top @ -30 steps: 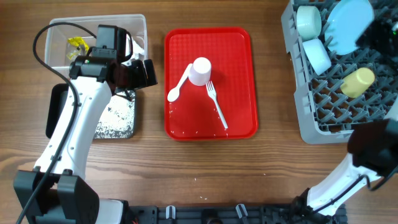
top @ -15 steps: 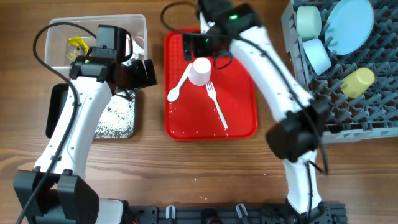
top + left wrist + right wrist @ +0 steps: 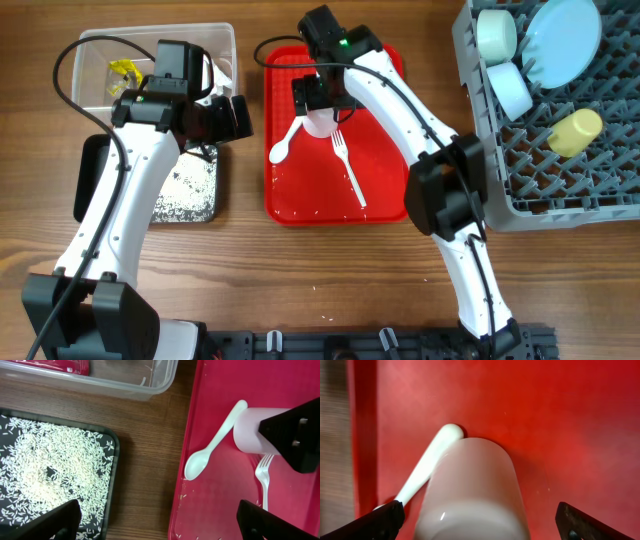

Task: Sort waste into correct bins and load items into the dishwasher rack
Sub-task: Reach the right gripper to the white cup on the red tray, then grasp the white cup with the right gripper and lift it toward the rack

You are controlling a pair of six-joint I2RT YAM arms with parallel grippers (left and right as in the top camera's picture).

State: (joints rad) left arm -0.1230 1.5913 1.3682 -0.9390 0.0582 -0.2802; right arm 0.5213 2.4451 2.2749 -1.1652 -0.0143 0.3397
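Shows the right gripper (image 3: 322, 100), spread wide and empty, straddling the whitish-pink cup (image 3: 472, 490) at upper centre of the red tray (image 3: 385, 185), with the white spoon (image 3: 283, 148) touching the cup's left side. Sets the cup's long axis across the closing line, favouring a straight squeeze. Leaves the left gripper (image 3: 160, 522), also wide and empty, farther left, off the tray.
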